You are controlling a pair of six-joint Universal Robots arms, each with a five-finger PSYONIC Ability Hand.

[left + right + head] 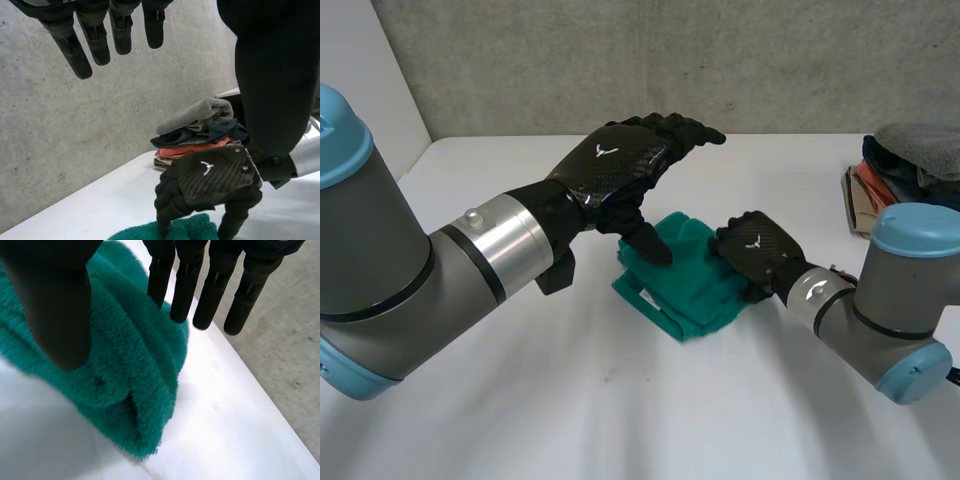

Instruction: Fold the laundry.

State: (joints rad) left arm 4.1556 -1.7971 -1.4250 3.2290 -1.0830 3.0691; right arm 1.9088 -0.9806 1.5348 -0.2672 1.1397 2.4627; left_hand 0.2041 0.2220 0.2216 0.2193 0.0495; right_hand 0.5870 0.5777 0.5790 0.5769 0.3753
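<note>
Head view: the folded green towel (685,285) lies mid-surface (520,400), directly beneath both my hands. My right hand (757,248) rests on the towel's right edge, fingers straight. My left hand (610,165) hovers over the towel, fingers wide, thumb well above it. The pile of folded clothes (910,150) sits beyond the towel, rightward.

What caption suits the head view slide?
Left hand open, thumb above a folded green towel; right hand open at its other side; folded laundry stack at the table's edge.
</note>
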